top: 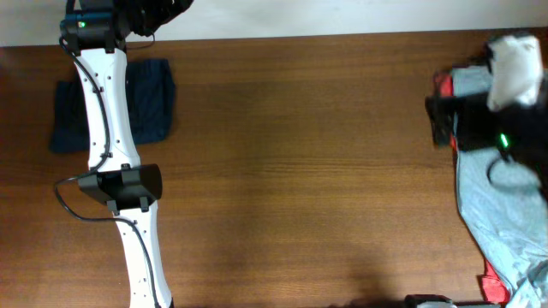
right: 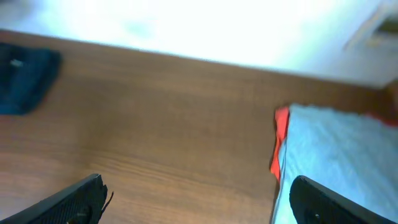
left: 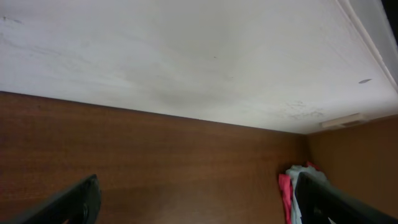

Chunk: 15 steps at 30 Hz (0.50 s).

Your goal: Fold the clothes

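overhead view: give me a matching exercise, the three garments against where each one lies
Things:
1. navy garment
2. light grey-blue garment
3. red garment

Places:
a. peeking out from under another garment, right edge
b. left end of the table, partly under the left arm
c. spread over another garment, right edge

Pairs: 1-b, 2-c, 3-a
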Motion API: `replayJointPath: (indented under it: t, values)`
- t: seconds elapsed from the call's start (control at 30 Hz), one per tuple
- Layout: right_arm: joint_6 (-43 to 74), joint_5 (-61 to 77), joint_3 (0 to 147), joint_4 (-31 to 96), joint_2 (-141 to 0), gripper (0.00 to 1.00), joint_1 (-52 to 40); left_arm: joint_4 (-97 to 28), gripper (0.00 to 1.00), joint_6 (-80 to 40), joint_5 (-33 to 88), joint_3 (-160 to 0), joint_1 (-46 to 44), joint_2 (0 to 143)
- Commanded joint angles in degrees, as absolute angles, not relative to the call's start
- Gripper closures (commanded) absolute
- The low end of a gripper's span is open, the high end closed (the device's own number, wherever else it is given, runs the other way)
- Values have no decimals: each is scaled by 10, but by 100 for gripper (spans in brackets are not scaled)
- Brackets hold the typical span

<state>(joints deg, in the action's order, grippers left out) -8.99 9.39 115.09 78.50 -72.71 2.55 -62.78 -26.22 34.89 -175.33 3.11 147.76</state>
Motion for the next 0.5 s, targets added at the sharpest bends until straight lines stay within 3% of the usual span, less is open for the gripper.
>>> replayJointPath:
  t: [0.0,0.13,0.47]
  values:
    - [-90,57,1158,793,-656,1,-30,-627,1,-261,345,-1752,32,1485]
    - [-90,60,1142,791,-554,1,-98,-627,1,-261,345,-1752,32,1485]
    - [-76,105,1018,775,-362,1,-108,-627,1,-261,345,-1752,32,1485]
